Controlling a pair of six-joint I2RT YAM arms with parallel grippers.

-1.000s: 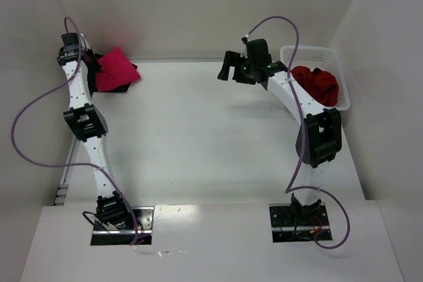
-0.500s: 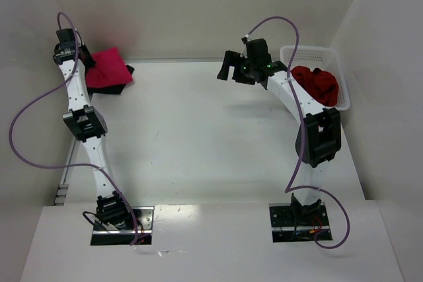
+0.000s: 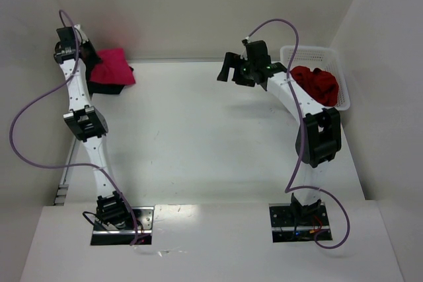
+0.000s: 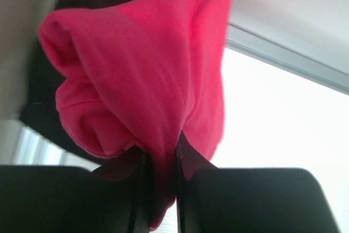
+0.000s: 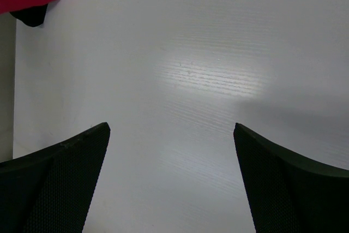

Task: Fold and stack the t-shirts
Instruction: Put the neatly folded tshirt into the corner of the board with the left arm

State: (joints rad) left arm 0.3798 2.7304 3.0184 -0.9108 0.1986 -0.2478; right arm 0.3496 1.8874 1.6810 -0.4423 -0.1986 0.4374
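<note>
At far left, we see the left end effector (image 4: 161, 189) clenched on a soft crimson-pink t-shirt (image 4: 147, 69), bunched just beyond it above a black t-shirt (image 4: 41, 96); only the wrist view shows the pinch. The right end effector (image 3: 228, 69) gapes over the smooth white desk (image 3: 198, 130). To its right, dark red t-shirts (image 3: 317, 82) fill a white lattice basket (image 3: 308, 49).

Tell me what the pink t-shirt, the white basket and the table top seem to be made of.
Pink t-shirt: soft cloth, likely knit, matt; it bunches in rounded folds where the left gripper pinches it. Basket: probably moulded plastic, white, with an open lattice wall. Table top: white, faintly grained, a dull sheen under the light; likely laminate or painted board, cannot say which.
</note>
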